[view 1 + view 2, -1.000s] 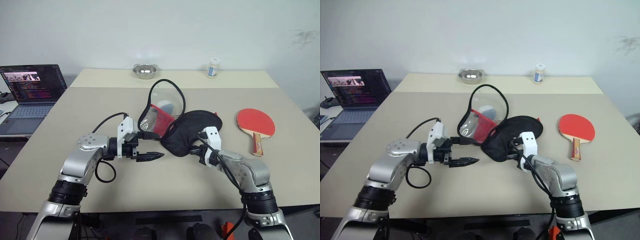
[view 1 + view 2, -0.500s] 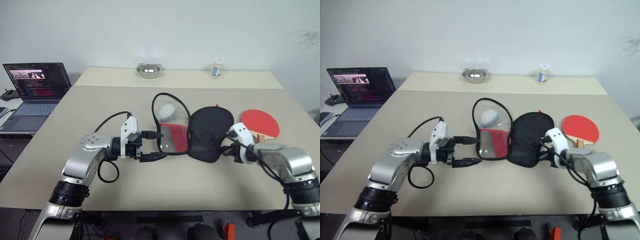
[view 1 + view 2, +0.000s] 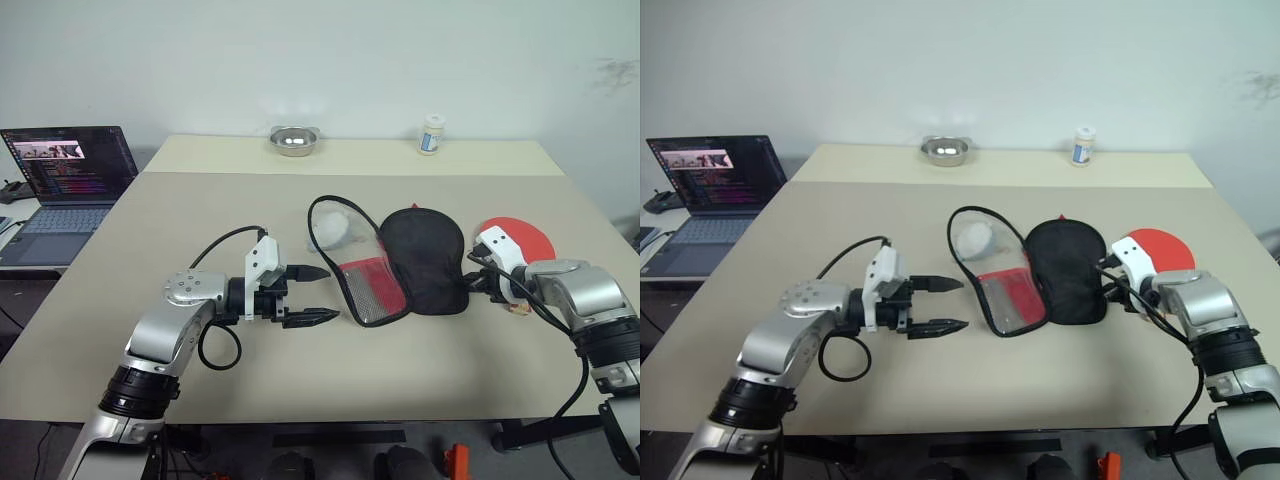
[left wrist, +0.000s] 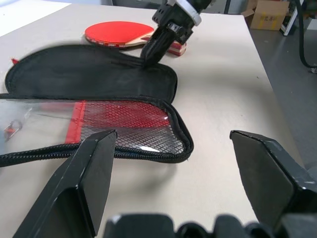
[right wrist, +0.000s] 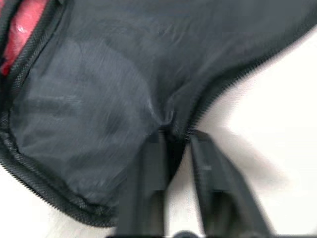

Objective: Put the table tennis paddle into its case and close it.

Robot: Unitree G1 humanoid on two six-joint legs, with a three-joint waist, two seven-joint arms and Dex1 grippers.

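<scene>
case (image 3: pixel 400 262) lay unzipped on bench (image 3: pixel 200 220) | paddle (image 3: pixel 515 238) at right end effector's (image 3: pixel 484 284) 1 o'clock, handle toward robot | right nearer, grip on case edge unclear | left end effector (image 3: pixel 310 295) released

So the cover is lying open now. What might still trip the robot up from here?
Two risks, I'd guess. The right pincer sits at the edge of the case's black half with its fingers only narrowly apart; if fabric snags, pulling away could drag the case. Also, the table tennis paddle lies right behind that arm, partly hidden, so reaching for it may knock it aside. The left pincer hangs open beside the case.
</scene>
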